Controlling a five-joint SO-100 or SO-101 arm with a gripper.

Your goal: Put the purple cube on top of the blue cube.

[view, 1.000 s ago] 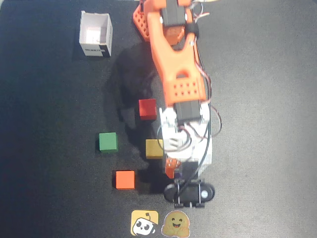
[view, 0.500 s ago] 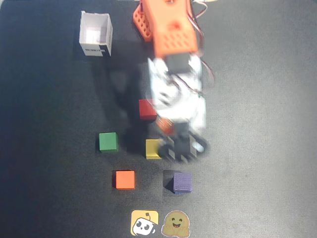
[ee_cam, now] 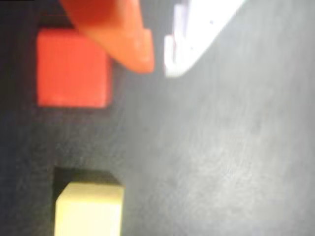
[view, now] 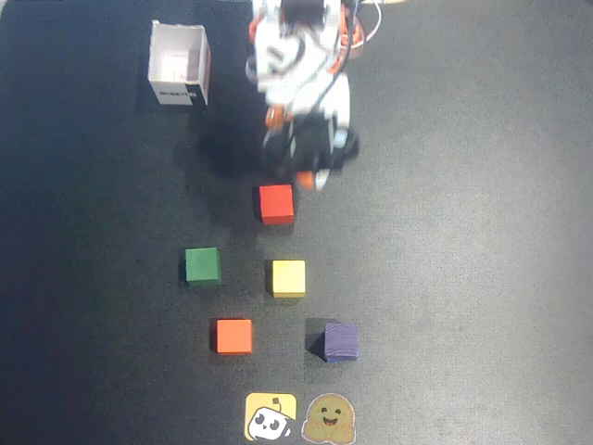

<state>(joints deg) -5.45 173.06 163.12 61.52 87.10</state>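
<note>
The purple cube (view: 340, 341) sits on top of the blue cube at the lower right of the group of cubes in the overhead view. Only a sliver of the blue cube shows in the overhead view. My gripper (view: 311, 176) hangs at the top centre, just above the red cube (view: 276, 204) and far from the purple cube. In the wrist view my gripper (ee_cam: 158, 66) shows an orange finger (ee_cam: 123, 34) and a white finger (ee_cam: 197, 34) with only a thin gap and nothing between them. The arm is blurred.
A green cube (view: 202, 264), a yellow cube (view: 288, 277) and an orange cube (view: 233, 336) lie on the mat. A white open box (view: 179, 63) stands at the top left. Two stickers (view: 301, 418) sit at the bottom edge. The red cube (ee_cam: 73, 69) and the yellow cube (ee_cam: 88, 209) also show in the wrist view.
</note>
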